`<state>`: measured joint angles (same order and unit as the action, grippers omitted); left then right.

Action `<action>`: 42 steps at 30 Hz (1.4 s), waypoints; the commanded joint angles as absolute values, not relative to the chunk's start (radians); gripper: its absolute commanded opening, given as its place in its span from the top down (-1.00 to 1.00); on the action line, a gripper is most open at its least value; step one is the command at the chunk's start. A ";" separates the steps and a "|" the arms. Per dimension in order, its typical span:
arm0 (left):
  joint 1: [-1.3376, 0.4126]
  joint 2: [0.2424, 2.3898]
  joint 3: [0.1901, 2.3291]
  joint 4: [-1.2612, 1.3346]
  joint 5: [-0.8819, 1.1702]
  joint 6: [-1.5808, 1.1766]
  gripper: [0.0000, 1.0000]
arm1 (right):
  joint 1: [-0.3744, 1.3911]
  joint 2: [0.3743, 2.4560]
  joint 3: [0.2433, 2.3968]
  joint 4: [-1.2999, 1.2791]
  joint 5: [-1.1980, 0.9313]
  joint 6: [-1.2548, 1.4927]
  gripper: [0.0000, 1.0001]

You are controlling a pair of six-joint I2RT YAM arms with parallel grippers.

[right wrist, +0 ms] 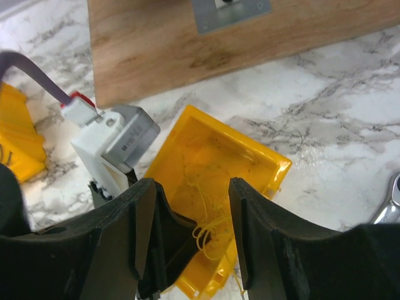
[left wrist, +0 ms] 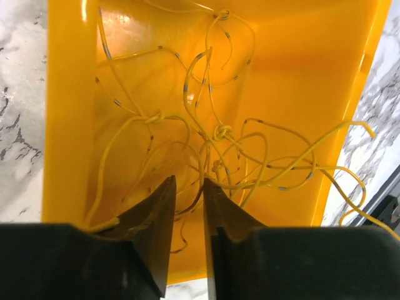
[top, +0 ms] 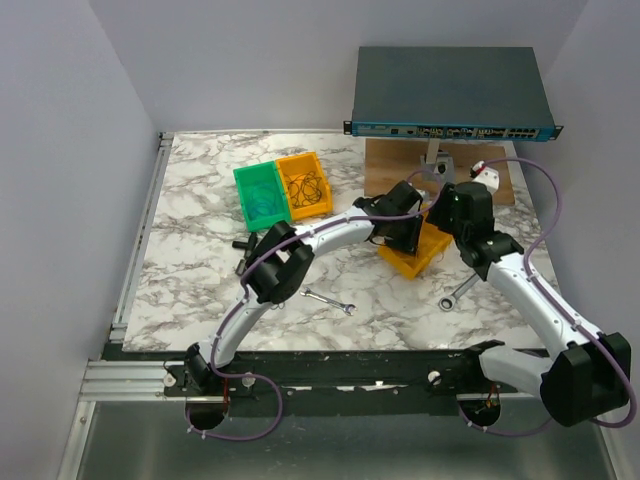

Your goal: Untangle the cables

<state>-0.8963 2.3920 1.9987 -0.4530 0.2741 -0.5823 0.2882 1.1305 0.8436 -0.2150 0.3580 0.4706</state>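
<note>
Where cables point(left wrist: 219, 134) knot, yellow bin point(left wrist: 312, 75) surrounds them.

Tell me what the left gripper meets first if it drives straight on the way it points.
Probably the tangle of thin yellow cables just ahead of the left gripper, then the floor of the yellow plastic bin; depth is unclear.

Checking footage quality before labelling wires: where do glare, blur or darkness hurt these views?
Left wrist: thin yellow cables sharp, glossy yellow plastic bin glaring near its top left, left tool a near-black silhouette. Right wrist: right tool equally dark. Top external: even light, soft shadows.
</note>
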 commanded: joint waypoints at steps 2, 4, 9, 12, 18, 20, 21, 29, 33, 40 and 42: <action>-0.897 2.264 1.985 -0.495 0.239 -0.526 0.34 | 0.291 1.097 0.786 -0.255 0.314 0.493 -0.11; -0.898 2.224 1.991 -0.508 0.226 -0.513 0.25 | 0.291 1.071 0.771 -0.255 0.313 0.515 -0.06; -0.899 2.158 1.990 -0.537 0.208 -0.500 0.16 | 0.291 1.008 0.728 -0.251 0.301 0.542 -0.01; -0.897 2.131 1.990 -0.564 0.184 -0.499 0.16 | 0.291 0.996 0.710 -0.262 0.290 0.558 0.00; -0.895 2.047 1.930 -0.569 0.149 -0.488 0.05 | 0.291 0.967 0.626 -0.231 0.186 0.565 -0.19; -0.886 1.997 1.879 -0.552 0.172 -0.491 0.00 | 0.291 0.981 0.612 -0.227 0.151 0.566 -0.29; -0.879 1.964 1.846 -0.540 0.181 -0.497 -0.02 | 0.290 0.993 0.609 -0.227 0.148 0.578 -0.30; -0.801 1.608 1.411 -0.384 0.180 -0.543 -0.08 | 0.291 1.055 0.618 -0.191 0.138 0.583 -0.19; -0.754 1.443 1.255 -0.370 0.166 -0.547 -0.09 | 0.291 1.105 0.647 -0.210 0.115 0.570 -0.27; -0.674 1.195 1.019 -0.325 0.128 -0.586 -0.16 | 0.295 1.088 0.691 -0.269 0.126 0.560 -0.43; -0.657 1.142 0.982 -0.334 0.117 -0.587 -0.17 | 0.294 1.075 0.712 -0.297 0.121 0.563 -0.44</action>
